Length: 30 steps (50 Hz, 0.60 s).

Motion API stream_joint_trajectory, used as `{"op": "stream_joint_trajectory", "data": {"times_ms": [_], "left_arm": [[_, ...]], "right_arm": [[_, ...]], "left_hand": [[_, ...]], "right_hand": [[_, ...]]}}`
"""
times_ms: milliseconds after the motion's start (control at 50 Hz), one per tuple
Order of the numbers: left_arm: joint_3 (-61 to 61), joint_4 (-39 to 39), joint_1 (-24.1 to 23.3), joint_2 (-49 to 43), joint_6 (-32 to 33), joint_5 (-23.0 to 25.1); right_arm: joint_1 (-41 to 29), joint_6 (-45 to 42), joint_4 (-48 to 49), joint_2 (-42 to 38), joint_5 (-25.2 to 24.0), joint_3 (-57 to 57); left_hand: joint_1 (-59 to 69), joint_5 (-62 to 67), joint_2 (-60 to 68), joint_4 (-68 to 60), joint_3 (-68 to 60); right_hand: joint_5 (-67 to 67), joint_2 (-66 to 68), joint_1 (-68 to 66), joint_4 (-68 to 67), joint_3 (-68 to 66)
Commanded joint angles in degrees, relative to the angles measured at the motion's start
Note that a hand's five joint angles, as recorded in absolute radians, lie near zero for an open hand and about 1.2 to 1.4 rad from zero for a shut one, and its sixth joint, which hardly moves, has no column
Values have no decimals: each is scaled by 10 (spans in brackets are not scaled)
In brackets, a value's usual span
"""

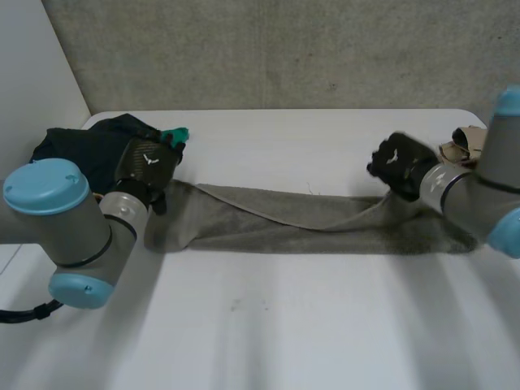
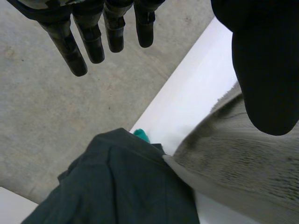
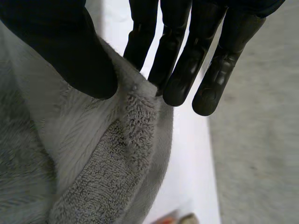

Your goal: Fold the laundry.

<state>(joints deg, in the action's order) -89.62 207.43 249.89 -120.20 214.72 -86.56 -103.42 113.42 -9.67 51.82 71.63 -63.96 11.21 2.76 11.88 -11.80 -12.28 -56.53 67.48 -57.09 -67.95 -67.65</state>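
Soft, even light falls on the white surface (image 1: 309, 325), which looks bright in the head view but carries no hard glare. The towel (image 1: 325, 231) casts only a thin, faint shadow along its near edge. The dark garment (image 1: 77, 150) is almost black, and its folds are hard to read. In the left wrist view the surface beside the towel washes out to near pure white. In the right wrist view the right robot hand (image 3: 184, 77) shows dull highlights on its fingers, while the thumb is a flat black mass.
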Motion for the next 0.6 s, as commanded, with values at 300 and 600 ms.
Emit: {"op": "stream_joint_trajectory", "data": {"times_ms": [300,600], "left_arm": [[128,-10,9,-106,-79,70],[223,-26,-17,-202,-101,99]], "right_arm": [[27,238,4,338,-32,-131],[31,322,5,464,-100,-166]], "left_hand": [[17,1,10,-11,-6],[146,130,139,-140,-135]], "right_hand": [[-135,125,-229,-121,-123],[-135,125,-229,-121,-123]]}}
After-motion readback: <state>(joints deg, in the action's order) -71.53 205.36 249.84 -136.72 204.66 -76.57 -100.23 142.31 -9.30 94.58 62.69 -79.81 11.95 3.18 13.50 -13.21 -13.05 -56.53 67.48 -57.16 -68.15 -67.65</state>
